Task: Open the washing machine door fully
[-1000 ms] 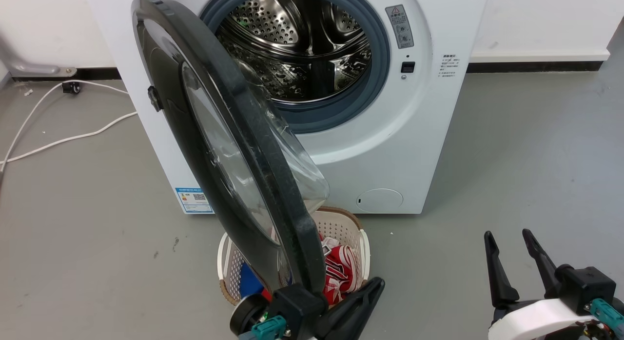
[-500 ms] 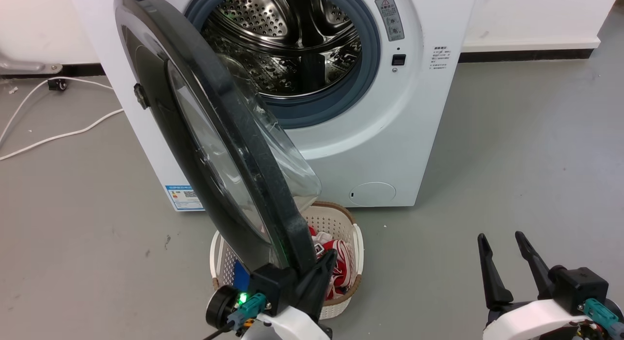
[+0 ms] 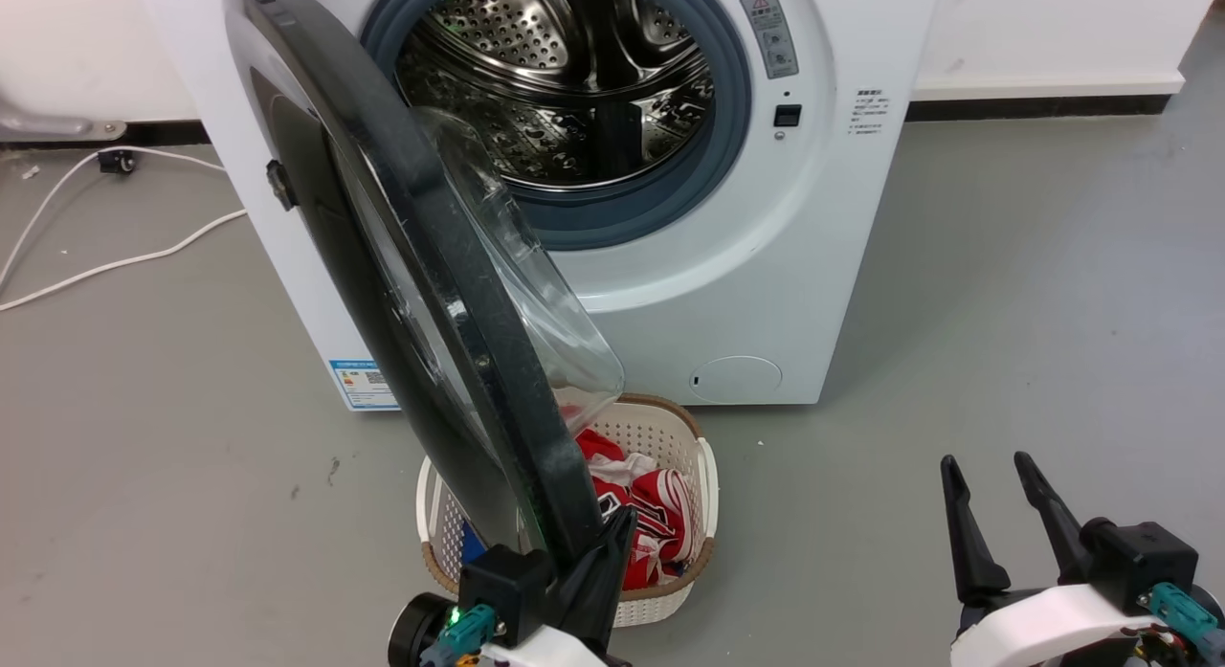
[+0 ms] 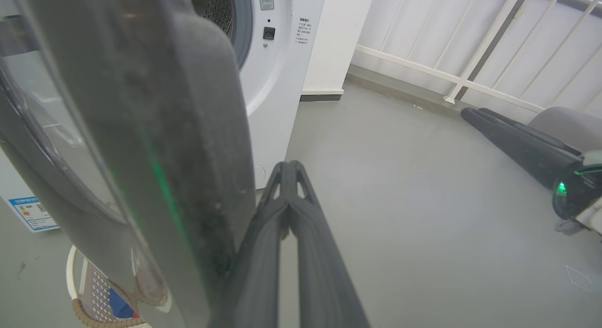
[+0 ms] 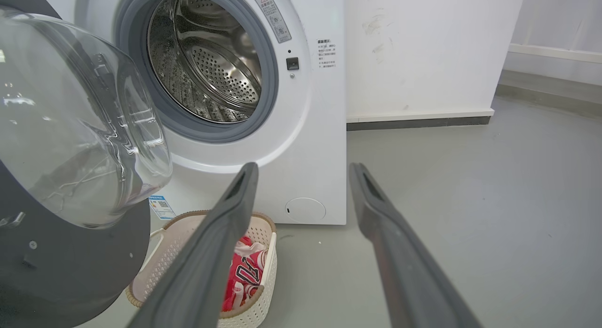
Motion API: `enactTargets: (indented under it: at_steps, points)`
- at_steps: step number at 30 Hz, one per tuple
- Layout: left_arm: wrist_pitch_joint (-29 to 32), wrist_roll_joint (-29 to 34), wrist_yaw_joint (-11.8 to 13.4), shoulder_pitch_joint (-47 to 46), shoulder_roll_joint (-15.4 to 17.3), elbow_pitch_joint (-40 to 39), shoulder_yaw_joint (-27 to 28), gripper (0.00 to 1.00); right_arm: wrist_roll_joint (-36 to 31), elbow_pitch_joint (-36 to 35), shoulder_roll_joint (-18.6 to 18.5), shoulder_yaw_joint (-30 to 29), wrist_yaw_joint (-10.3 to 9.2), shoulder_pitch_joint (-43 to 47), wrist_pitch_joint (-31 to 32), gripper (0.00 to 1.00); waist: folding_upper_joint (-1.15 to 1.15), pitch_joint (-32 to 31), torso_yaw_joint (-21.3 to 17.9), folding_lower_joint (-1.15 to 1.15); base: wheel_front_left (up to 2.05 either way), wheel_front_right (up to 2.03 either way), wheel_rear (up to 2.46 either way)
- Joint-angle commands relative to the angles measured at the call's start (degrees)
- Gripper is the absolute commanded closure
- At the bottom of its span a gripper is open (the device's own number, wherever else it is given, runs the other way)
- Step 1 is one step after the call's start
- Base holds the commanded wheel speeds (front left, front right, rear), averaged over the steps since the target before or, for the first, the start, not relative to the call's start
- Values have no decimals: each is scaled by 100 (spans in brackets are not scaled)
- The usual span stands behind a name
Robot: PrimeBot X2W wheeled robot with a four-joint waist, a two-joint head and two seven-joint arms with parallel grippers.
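Touching the washing machine door (image 3: 467, 303) rim, clenched left claw (image 4: 288, 167); right claw (image 3: 986, 461) released

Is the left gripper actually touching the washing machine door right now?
Touching. In the left wrist view the left gripper, jaws shut, lies with its side against the black rim of the washing machine door; no gap shows below the tips.

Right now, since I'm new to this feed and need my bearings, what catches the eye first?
The washing machine door stands swung out, its glass bowl facing the open steel drum. The left gripper, shut, sits beside the door's lower edge; under the door, a white laundry basket holds red clothes.
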Motion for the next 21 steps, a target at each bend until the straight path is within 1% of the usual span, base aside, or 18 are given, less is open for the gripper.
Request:
enactTargets:
  at_steps: [1, 5, 9, 15, 21]
  points:
    - [11, -10, 74, 76, 92, -3, 105, 100, 31, 13, 24, -25, -1, -33, -31, 0, 0, -1, 45, 0, 0, 0, 0]
    - [34, -37, 159, 200, 172, -167, 180, 100, 23, -3, 27, -132, -1, -30, -37, 0, 0, -7, 208, 0, 0, 0, 0]
    - [45, -25, 285, 315, 230, -388, 249, 100, -17, -39, 30, -214, -1, -2, -47, 0, 0, -4, 461, 0, 0, 0, 0]
    - [50, 1, 404, 482, 262, -696, 256, 100, -5, -68, 33, -311, -1, 33, -53, 0, 0, 19, 946, 0, 0, 0, 0]
    - [0, -24, 540, 552, 324, -800, 383, 100, -12, -114, 29, -333, -1, 41, -44, 0, 0, 34, 1435, 0, 0, 0, 0]
